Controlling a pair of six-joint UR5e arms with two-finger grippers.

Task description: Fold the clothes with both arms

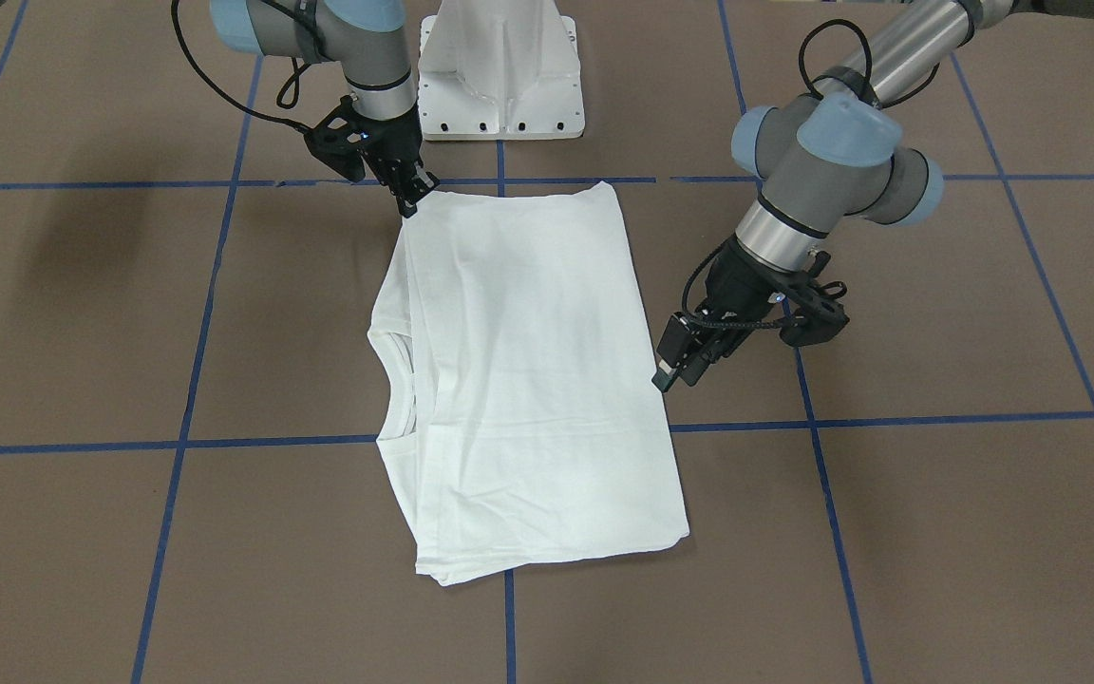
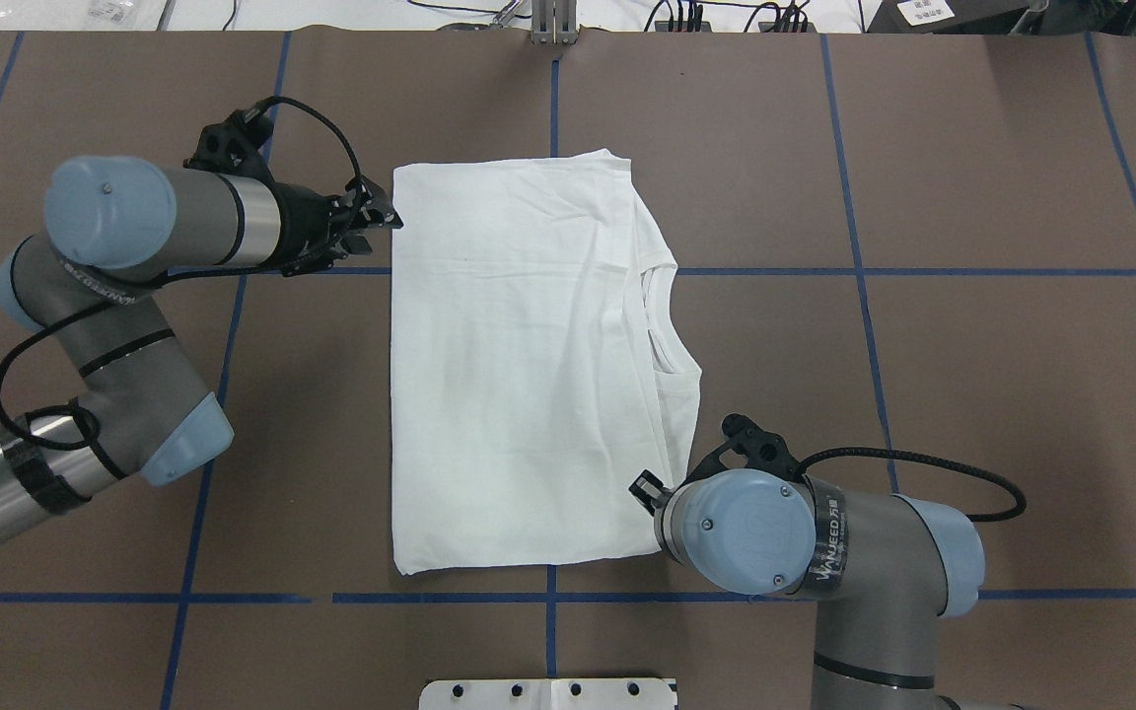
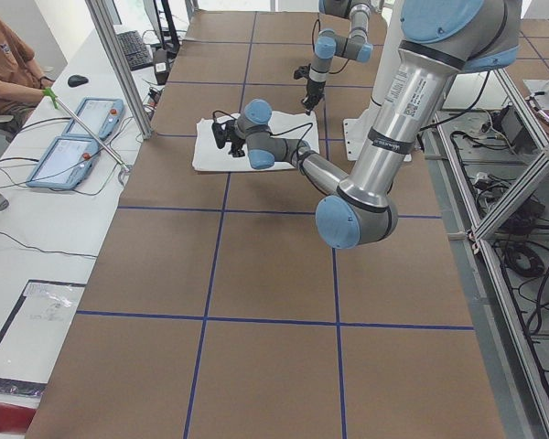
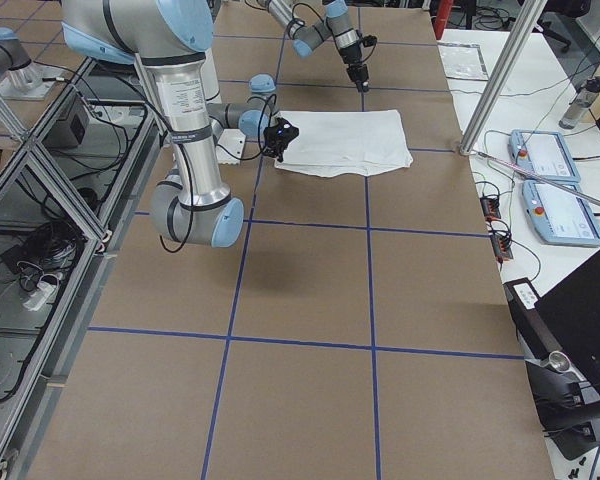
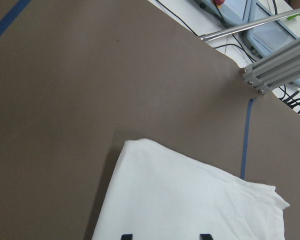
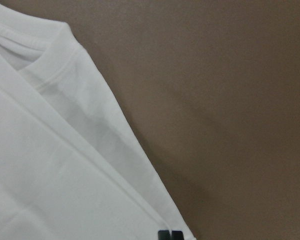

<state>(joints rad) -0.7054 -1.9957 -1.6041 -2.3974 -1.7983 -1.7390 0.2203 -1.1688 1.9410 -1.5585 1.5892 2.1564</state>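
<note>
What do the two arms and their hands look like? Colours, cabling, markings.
The left arm and right arm are silver-grey jointed tubes with light-blue round joint caps. Black cables loop out near each wrist. The right arm bears a printed label strip, text unclear. The left hand and right hand are black and two-fingered.

T-shirt [image 1: 528, 380] was soft matt cloth, lightly creased. Table cover [image 1: 936, 532] was matt brown paper. Left arm [image 2: 134, 212] and right arm [image 2: 874, 562] had satin metal tubes, smooth plastic caps.

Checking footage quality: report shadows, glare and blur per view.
Front-facing: soft shadow patch on the table; shirt bright, folds faint. Overhead: even light, sharp. Right wrist: slightly soft, shirt's shadow along its edge. Left wrist: sharp, narrow shadow beside the shirt.
</note>
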